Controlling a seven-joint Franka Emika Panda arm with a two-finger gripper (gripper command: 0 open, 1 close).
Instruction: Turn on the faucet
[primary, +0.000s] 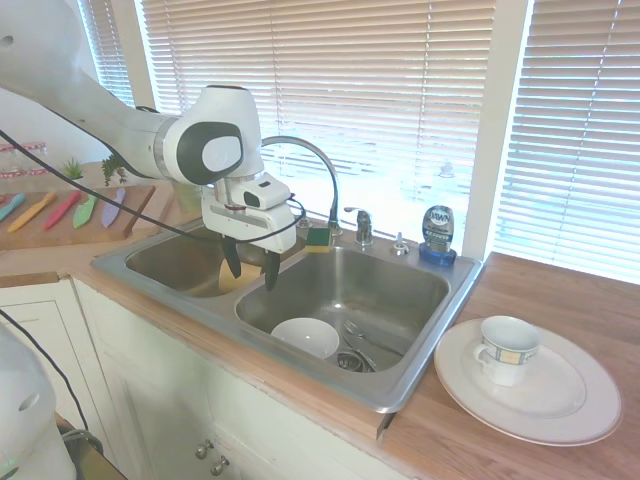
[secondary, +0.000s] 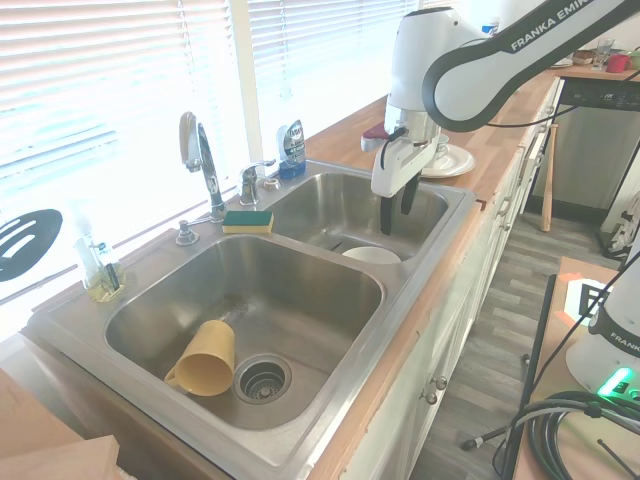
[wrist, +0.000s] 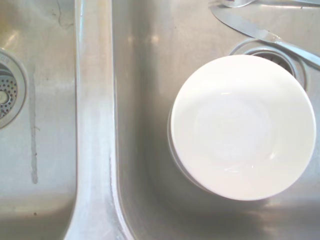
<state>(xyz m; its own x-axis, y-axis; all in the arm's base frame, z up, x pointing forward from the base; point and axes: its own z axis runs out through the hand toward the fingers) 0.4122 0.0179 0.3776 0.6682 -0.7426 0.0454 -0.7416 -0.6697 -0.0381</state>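
One arm, one gripper (primary: 251, 268): its two dark fingers (primary: 232, 262) point down, spread apart with nothing between them, hanging over the divider (wrist: 95, 150) of the sink (secondary: 300, 440), toward the sink's front edge.

One faucet (primary: 318, 168) stands at the sink's back rim, a tall arch with its handle post (primary: 363, 226) just beside it; the gripper is well apart from both, nearer the front. A small chrome nub (primary: 399, 243) sits near the post.

The sink has two basins. One holds a single white bowl (wrist: 242, 125) and cutlery (wrist: 260, 32) by the drain; the cutlery is cut off at the wrist view's edge, so its count is unclear. The other holds one yellow cup (secondary: 205, 360) on its side beside its drain (secondary: 262, 378), mostly hidden behind the gripper in the first exterior view.

On the back rim: one green-and-yellow sponge (secondary: 247, 221), one blue soap bottle (primary: 438, 232). A second, yellowish bottle (secondary: 103, 272) stands at the far corner of the rim, washed out by window light.

On the surface (primary: 560, 300): one white plate (primary: 560, 400) bearing one mug (primary: 506, 350), the plate just beside the sink's rim. The space between gripper and faucet, above the bowl's basin, is open.
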